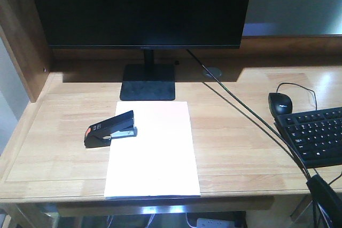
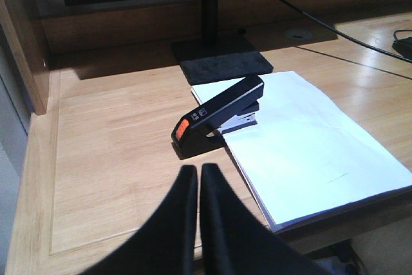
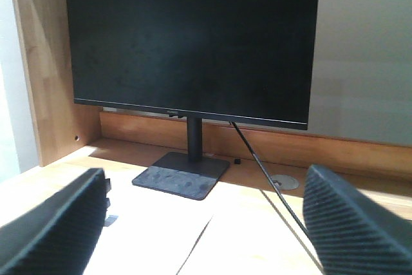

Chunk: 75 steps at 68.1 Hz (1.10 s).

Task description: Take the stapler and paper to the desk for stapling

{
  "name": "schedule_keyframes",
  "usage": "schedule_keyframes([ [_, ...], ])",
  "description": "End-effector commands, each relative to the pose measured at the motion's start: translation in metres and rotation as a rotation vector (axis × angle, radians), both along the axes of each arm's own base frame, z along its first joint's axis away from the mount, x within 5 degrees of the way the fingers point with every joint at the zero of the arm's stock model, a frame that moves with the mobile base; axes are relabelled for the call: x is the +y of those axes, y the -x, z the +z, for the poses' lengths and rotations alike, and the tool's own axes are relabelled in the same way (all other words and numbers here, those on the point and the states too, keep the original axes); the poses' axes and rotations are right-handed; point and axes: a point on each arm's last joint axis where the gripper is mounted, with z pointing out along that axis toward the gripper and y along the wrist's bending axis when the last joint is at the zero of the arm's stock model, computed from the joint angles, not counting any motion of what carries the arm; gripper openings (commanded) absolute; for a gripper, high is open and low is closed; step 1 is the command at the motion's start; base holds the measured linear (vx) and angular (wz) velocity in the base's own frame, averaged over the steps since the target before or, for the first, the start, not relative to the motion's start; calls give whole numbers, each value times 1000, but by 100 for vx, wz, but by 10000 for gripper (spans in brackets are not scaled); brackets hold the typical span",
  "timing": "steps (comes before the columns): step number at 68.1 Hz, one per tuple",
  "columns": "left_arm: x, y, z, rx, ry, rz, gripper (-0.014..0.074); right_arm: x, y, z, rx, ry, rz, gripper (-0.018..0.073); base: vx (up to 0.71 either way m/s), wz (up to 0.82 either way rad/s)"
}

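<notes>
The black stapler (image 1: 109, 129) with an orange-red rear patch lies on the light-wood desk (image 1: 59, 132), its front end over the left edge of the white paper (image 1: 152, 150). The sheet lies flat in front of the monitor stand and reaches the desk's front edge. In the left wrist view my left gripper (image 2: 198, 173) is shut with nothing in it, hanging short of the stapler (image 2: 219, 114), with the paper (image 2: 309, 140) to its right. My right gripper (image 3: 206, 181) is open and empty well to the right of the paper (image 3: 154, 236). Its left finger hides most of the stapler there.
A black monitor (image 1: 141, 9) on a square base (image 1: 148, 82) stands at the back. A mouse (image 1: 280, 102) and keyboard (image 1: 315, 134) lie at the right, with a cable (image 1: 246, 113) running diagonally across. A wooden side wall (image 1: 21, 36) closes the left. A black arm part (image 1: 325, 198) shows bottom right.
</notes>
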Motion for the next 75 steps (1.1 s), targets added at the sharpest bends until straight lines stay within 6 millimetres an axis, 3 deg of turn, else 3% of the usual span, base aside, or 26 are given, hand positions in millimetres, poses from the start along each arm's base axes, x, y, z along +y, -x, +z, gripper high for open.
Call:
schedule_keyframes([
  [1, 1, -2, 13, -69, 35, 18, -7, -3, -1, 10, -28, 12, -34, 543, 0, 0],
  [10, 1, -2, 13, -69, 35, 18, -7, -3, -1, 10, -25, 3, -38, 386, 0, 0],
  [23, 1, -2, 13, -69, 35, 18, -7, -3, -1, 10, -27, 10, -34, -12, 0, 0],
  [67, 1, -2, 13, -70, 34, 18, -7, -3, -1, 10, -31, 18, -36, -9, 0, 0],
  [75, 6, 0, 20, -176, -15, 57, -7, -3, -1, 10, -31, 18, -36, -9, 0, 0],
])
